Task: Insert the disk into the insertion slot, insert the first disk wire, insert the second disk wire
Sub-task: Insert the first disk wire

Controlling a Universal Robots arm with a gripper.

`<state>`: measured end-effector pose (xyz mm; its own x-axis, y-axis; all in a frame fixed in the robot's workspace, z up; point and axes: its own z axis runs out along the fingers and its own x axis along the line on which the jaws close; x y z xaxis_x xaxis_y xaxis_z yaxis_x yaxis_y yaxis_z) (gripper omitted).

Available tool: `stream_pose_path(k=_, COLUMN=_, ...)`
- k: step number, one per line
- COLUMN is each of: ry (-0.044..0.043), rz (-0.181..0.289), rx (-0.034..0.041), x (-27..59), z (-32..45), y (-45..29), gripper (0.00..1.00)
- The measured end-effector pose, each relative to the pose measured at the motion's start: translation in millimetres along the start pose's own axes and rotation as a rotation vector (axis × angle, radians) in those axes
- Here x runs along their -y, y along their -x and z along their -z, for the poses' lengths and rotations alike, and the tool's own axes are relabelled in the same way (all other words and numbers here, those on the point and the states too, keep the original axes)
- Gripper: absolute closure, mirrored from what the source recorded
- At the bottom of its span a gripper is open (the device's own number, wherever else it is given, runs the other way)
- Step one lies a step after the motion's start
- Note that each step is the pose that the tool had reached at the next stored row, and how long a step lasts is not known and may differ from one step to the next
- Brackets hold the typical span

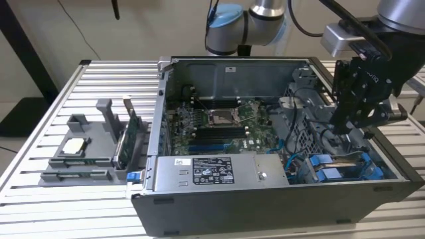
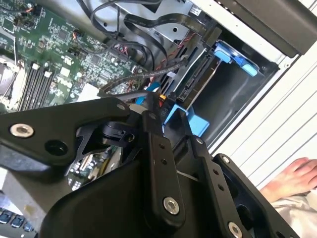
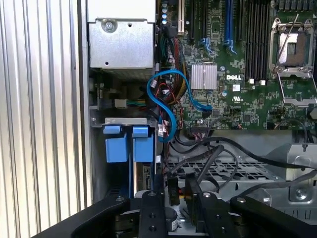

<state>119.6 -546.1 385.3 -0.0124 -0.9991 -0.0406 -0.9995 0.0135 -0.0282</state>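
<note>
The disk point(image 2: 199, 80) sits edge-on inside the insertion slot point(image 2: 235, 101), held in its bright blue carrier point(image 2: 190, 121). The carrier's blue tabs point(image 1: 330, 171) show at the case's front corner on the exterior view's right, and as two blue blocks point(image 3: 128, 146) in the first wrist view. My black gripper point(image 1: 347, 130) hangs just above that bay. A black wire connector point(image 3: 172, 191) stands between its fingers point(image 3: 151, 208), and a dark braided wire point(image 2: 124, 82) runs to the fingertips point(image 2: 149, 111). The gripper point(image 2: 157, 101) is part open around this connector.
The open case holds a green motherboard point(image 1: 219, 124), a grey labelled power-supply box point(image 1: 212, 172) and a looped blue cable point(image 3: 166, 106). A grey parts tray point(image 1: 83, 149) stands on the slatted table at the exterior view's left. A hand point(image 2: 297, 178) rests outside the case wall.
</note>
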Motion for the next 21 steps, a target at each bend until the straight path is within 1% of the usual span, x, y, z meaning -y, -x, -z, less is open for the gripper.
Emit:
stream_pose_path(k=11, ry=0.0001, rz=0.0, rx=0.0001, x=1.7, z=-0.1, y=0.0, gripper=0.69)
stream_pose_path(k=13, ry=0.0, rz=0.0, rx=0.0002, x=1.7, z=-0.1, y=0.0, gripper=0.71)
stream_pose_path(k=14, ry=0.0001, rz=0.0, rx=0.0002, x=1.7, z=-0.1, y=0.0, gripper=0.78)
stream_pose_path(k=21, ry=0.0001, rz=0.0, rx=0.0001, x=1.9, z=0.0, y=0.0, gripper=0.78)
